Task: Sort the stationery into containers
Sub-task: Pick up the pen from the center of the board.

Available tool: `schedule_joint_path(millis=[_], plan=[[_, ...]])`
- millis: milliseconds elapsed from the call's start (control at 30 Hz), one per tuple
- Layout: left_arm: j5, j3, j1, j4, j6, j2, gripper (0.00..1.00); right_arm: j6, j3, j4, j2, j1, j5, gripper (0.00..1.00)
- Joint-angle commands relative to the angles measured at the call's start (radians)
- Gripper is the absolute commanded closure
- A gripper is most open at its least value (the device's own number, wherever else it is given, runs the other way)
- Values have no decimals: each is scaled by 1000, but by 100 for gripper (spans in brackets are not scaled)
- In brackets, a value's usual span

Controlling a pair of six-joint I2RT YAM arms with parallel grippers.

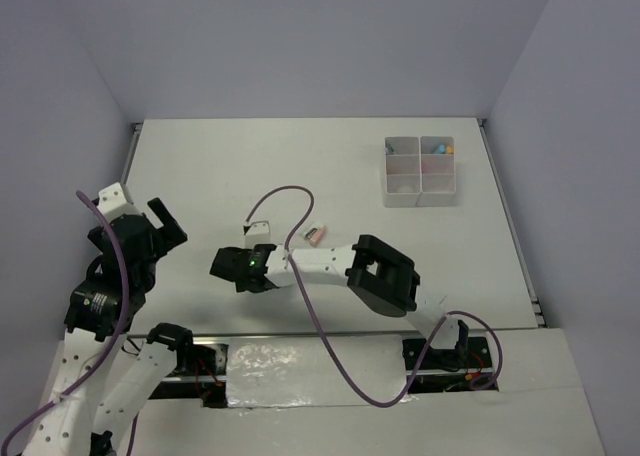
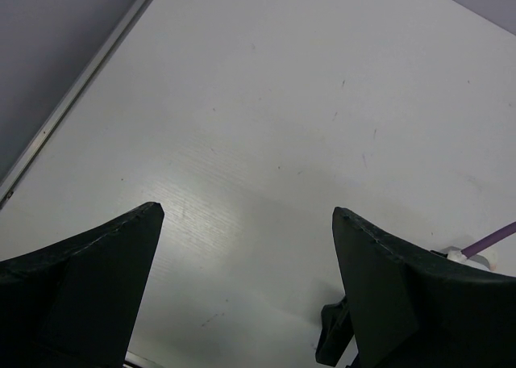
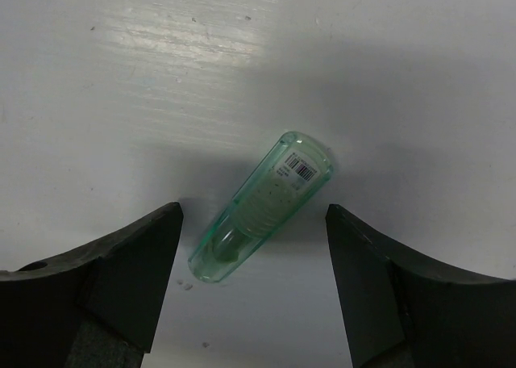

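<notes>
A short translucent green stick (image 3: 262, 207) with a barcode label lies slantwise on the white table. My right gripper (image 3: 254, 211) is open around it, one finger on each side, with a gap to the stick on both sides. In the top view this gripper (image 1: 222, 268) reaches left across the table's near middle and hides the green stick. A pink stick (image 1: 315, 235) lies just behind the right arm. The divided translucent white container (image 1: 420, 171) stands at the far right with small coloured pieces (image 1: 440, 149) inside. My left gripper (image 1: 170, 226) is open and empty at the left, above bare table (image 2: 247, 209).
The right arm's purple cable (image 1: 290, 191) loops over the table's middle. Its black elbow housing (image 1: 385, 274) sits near the front edge. A raised rim (image 1: 133, 156) runs along the table's left side, and grey walls close in the back and sides.
</notes>
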Motion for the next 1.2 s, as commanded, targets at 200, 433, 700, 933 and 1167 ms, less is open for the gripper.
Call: schedule_joint_path(millis=[200,433,700,933,1167], plan=[[4,1,-3,43,28,-21,1,17,-52,26,-5,-25,-23,49],[1,1,-11,43,27,-25,1,-32,-164,126,-19,-76,-124,99],[9,-1,-12,46,31,-22,0,-159,-448,494,-299,-106,-204,100],[12,-1,-19,48,33,-27,1,-149,-656,575,-655,-273,-158,100],[19,-4,-34,52,37,-28,1,-38,-776,382,-977,-665,89,99]])
